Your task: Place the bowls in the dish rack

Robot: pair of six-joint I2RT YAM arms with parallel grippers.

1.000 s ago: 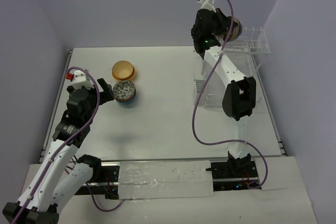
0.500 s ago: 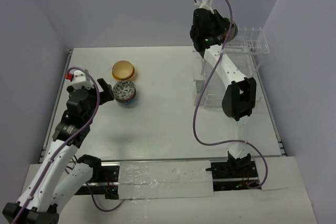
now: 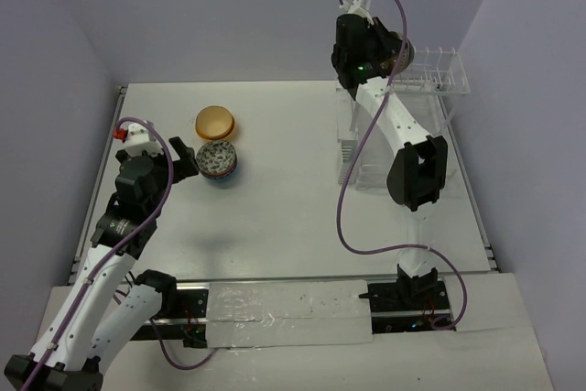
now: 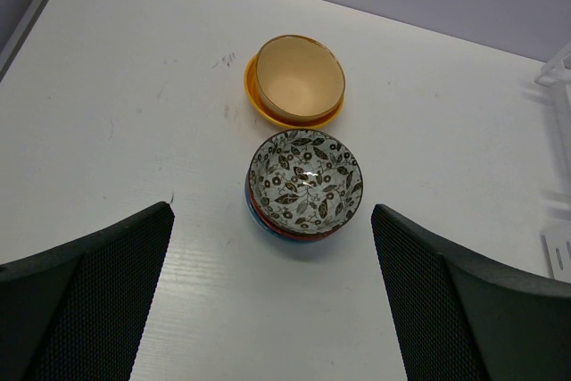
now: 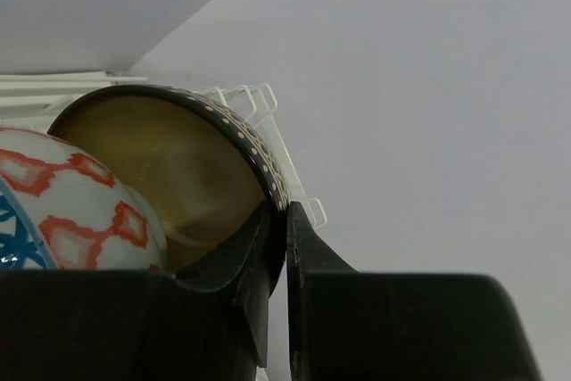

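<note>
Mid-placement: holding a brown dotted-rim bowl (image 5: 178,176) by its rim in the clenched right tool (image 5: 285,220) at the far top end of the dish rack (image 3: 439,89), just beside a red-and-blue patterned bowl (image 5: 62,211). Likely needs seating it against the wires, then letting go. Hovering the left tool (image 3: 183,160), spread wide and empty, near the floral bowl (image 4: 306,180) and orange-yellow bowl (image 4: 297,80) on the table (image 4: 134,86).

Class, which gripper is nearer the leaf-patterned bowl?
Left. The left gripper sits open beside the leaf-patterned bowl; the right gripper holds a dotted bowl at the dish rack.
</note>
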